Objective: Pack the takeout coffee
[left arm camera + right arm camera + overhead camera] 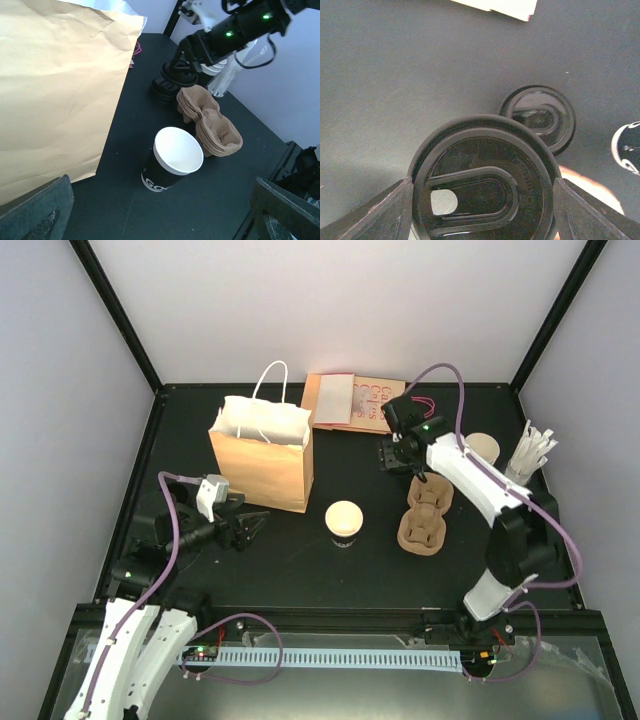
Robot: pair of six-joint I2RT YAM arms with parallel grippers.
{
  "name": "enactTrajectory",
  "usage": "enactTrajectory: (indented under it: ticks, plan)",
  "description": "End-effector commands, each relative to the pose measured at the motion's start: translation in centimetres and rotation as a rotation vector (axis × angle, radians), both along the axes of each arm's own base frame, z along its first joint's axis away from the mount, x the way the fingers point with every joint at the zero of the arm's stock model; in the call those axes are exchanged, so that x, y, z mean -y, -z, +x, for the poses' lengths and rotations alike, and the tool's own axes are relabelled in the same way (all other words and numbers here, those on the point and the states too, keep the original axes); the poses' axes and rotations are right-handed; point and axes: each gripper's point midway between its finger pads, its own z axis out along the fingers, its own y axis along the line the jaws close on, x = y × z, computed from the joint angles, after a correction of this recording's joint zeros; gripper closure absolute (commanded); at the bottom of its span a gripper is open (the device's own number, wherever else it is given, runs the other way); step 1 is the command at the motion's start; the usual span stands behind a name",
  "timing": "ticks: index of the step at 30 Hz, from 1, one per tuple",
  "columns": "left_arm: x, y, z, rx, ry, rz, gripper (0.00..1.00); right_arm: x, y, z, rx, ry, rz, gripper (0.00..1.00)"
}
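Note:
The takeout coffee cup (343, 523) (169, 161) stands upright and uncovered on the black table, black outside and cream-white inside. My right gripper (398, 456) (482, 206) holds a round black plastic lid (482, 175), gripped at its rim and lifted above the table. It hangs behind the cup, over the far end of the carriers. A second black lid (540, 116) (164, 90) lies on the table below it. My left gripper (252, 528) (160, 222) is open, raised and to the left of the cup, with nothing between its fingers.
A brown paper bag (262, 453) (55, 90) stands open left of the cup. A stack of brown pulp carriers (425, 515) (209, 120) lies to the cup's right. White wrapped straws (531, 452), a tan cup (484, 448) and printed cards (345, 400) sit at the back.

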Motion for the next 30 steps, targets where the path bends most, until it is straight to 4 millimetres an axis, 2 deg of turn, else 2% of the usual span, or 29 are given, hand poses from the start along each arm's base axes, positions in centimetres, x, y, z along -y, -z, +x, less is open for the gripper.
enactTrajectory:
  ticks: [1, 8, 14, 20, 30]
  plan:
    - [0.1, -0.2, 0.3, 0.02, 0.005, 0.003, 0.01, -3.0, -2.5, -3.8, 0.024, -0.125, 0.098, 0.25]
    - [0.7, -0.2, 0.3, -0.016, 0.028, -0.027, 0.01, -7.3, -4.3, -10.8, 0.003, -0.329, 0.244, 0.24]
    - [1.7, 0.4, 0.5, -0.1, 0.043, -0.134, 0.01, -10.1, -5.4, -14.9, 0.003, -0.461, 0.378, 0.24]
    - [3.3, 1.4, 0.5, -0.156, 0.068, -0.194, 0.01, -11.9, -4.0, -16.8, 0.005, -0.566, 0.414, 0.25]
    - [5.7, 4.3, 1.6, -0.306, 0.087, -0.195, 0.01, -13.8, -2.0, -17.4, 0.059, -0.652, 0.291, 0.27]
